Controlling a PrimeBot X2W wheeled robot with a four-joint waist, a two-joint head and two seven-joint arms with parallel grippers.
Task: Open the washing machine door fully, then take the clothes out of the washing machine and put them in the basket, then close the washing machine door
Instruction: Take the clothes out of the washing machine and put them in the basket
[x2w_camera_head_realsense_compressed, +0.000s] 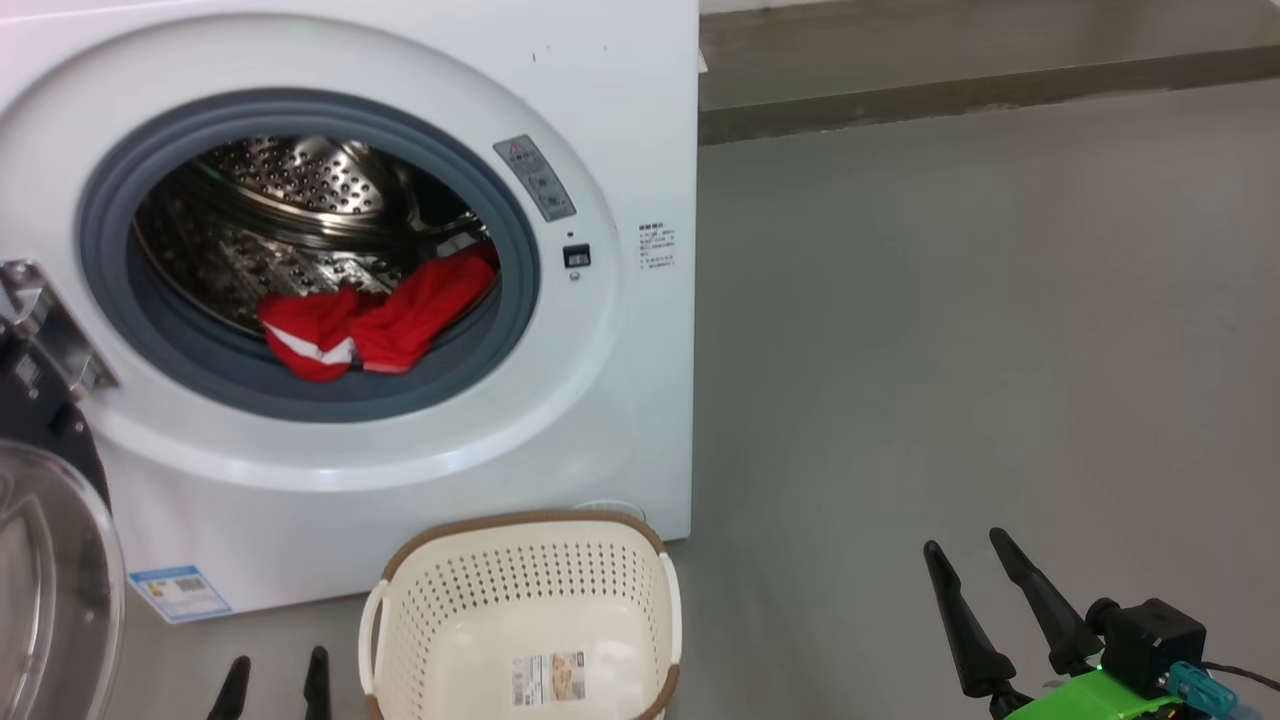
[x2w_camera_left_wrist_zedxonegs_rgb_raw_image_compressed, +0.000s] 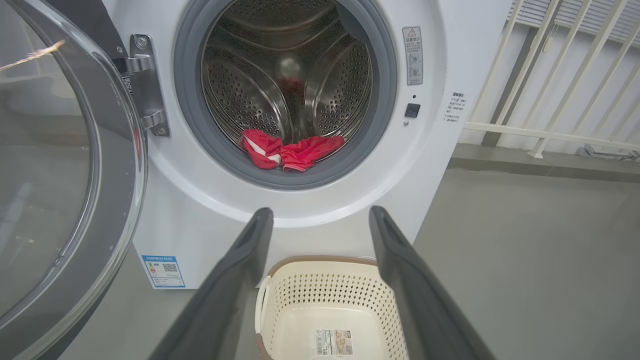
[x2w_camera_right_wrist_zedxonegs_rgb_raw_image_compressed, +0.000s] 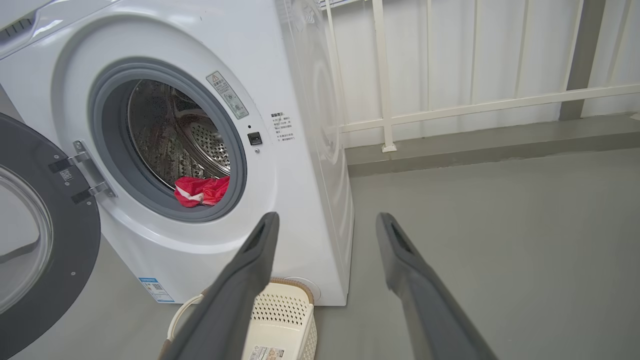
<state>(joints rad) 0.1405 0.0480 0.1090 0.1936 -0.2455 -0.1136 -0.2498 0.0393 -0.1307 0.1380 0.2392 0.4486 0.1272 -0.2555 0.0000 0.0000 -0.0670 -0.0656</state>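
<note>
Nearest the camera, both grippers are seen with fingers spread and nothing held. The left gripper (x2w_camera_head_realsense_compressed: 278, 665) is squared up before the washing machine (x2w_camera_head_realsense_compressed: 620, 120), and the right gripper (x2w_camera_head_realsense_compressed: 963, 543) is placed wide of the machine's right corner, over bare floor (x2w_camera_head_realsense_compressed: 950, 350). Just in front of the machine's foot the basket (x2w_camera_head_realsense_compressed: 520, 525) is set, empty but for a paper label (x2w_camera_head_realsense_compressed: 548, 678). At the machine's left side the washing machine door (x2w_camera_head_realsense_compressed: 50, 560) is swung wide on its hinge (x2w_camera_head_realsense_compressed: 45, 320). Inside the machine's mouth the clothes (x2w_camera_head_realsense_compressed: 380, 320) are heaped on the front lip of the drum (x2w_camera_head_realsense_compressed: 290, 180), their long axis laid across the opening, ahead of and above the left gripper. The left arm is judged the nearer, and a forward, upward reach over the grey ring (x2w_camera_head_realsense_compressed: 330, 395) would be called for.
</note>
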